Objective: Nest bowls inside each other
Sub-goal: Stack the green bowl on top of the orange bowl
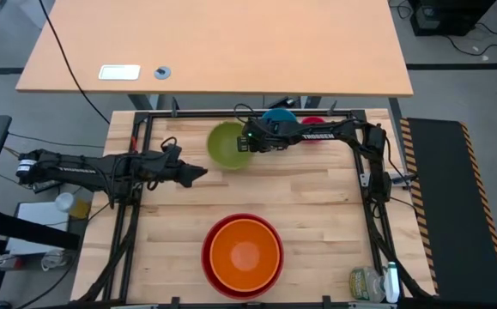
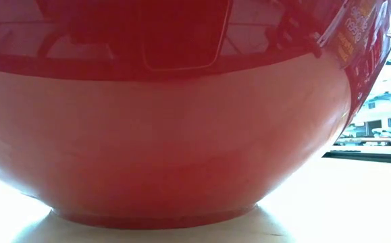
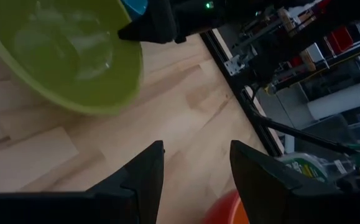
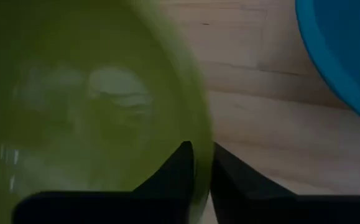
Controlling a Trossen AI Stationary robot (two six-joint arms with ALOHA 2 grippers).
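Observation:
A lime green bowl (image 1: pixel 228 146) stands at the far middle of the table, and my right gripper (image 1: pixel 246 142) is shut on its right rim. Behind that arm are a blue bowl (image 1: pixel 278 117) and a pink bowl (image 1: pixel 313 122), both partly hidden. The orange bowl (image 1: pixel 245 252) sits nested inside the red bowl (image 1: pixel 269 225) at the near middle; the red wall (image 2: pixel 168 135) fills the low view. My left gripper (image 1: pixel 198 173) hovers open just left of the green bowl and near it, holding nothing (image 3: pixel 195 165). My right gripper pinches the green bowl's rim (image 4: pixel 199 121) on the side toward the table's right. One finger (image 4: pixel 173 171) is inside the bowl and the other (image 4: pixel 242 183) outside. The fingers slant down from the right. I cannot tell whether the bowl is off the table.
A black frame rail (image 1: pixel 364 184) runs along the table's sides and far edge. A jar and a bottle (image 1: pixel 372 283) stand at the near right corner. Bare wood lies between the green bowl and the red bowl. A second table (image 1: pixel 214 43) stands beyond the far edge.

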